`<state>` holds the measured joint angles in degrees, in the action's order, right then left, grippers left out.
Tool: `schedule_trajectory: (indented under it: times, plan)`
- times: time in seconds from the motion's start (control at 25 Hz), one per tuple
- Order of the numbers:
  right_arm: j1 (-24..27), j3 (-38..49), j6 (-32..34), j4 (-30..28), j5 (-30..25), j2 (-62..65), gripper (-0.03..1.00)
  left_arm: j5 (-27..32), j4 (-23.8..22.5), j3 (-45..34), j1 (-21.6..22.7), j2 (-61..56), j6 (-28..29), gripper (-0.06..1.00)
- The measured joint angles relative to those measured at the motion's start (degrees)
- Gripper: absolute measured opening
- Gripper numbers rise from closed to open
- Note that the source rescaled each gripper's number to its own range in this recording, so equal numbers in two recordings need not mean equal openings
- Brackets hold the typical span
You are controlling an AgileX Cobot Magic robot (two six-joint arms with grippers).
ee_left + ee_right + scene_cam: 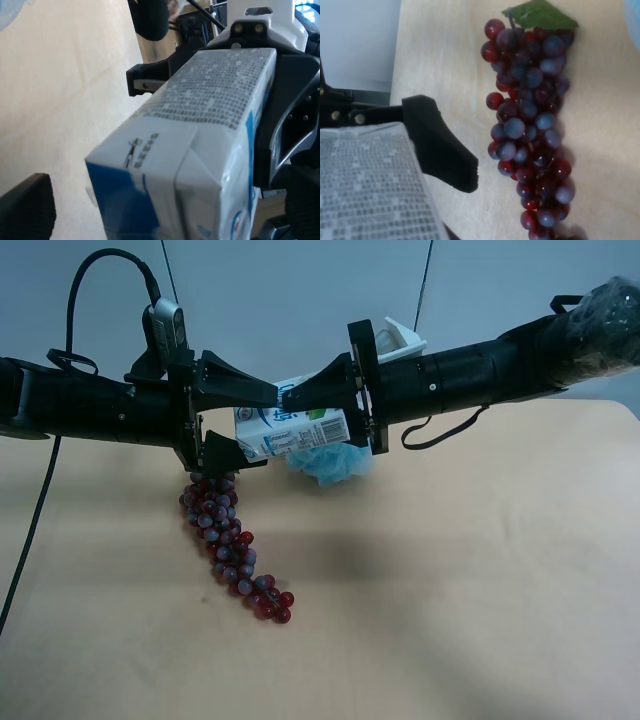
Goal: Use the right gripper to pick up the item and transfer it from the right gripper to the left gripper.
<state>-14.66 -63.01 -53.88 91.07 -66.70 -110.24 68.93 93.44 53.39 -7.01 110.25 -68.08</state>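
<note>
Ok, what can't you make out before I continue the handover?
Blue item, exterior high: top hidden behind the carton; identity unclear.
Grapes, exterior high: top end hidden under the gripper at the view's left.
Carton print, both wrist views: blurred, unreadable.
Carton, right wrist: cut off by the frame edge.

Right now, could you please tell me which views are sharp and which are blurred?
Exterior high view: sharp, evenly lit, only soft shadows on the table. Right wrist view: grapes fairly crisp, carton print blurred. Left wrist view: carton print soft, table washed pale.
</note>
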Motion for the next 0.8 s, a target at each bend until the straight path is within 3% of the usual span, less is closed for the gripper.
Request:
schedule_trajectory:
  times: [0.6, 0.8]
  plan:
    - [0.0, 0.0, -0.6, 0.4, 0.0, 0.0, 0.0, 0.0, 1.0, 0.0, 0.0, 0.0, 2.9, 0.65]
    - [0.0, 0.0, -1.3, 0.7, 0.1, 0.0, 0.0, 0.1, 1.4, 0.0, 0.0, 0.0, 3.6, 0.42]
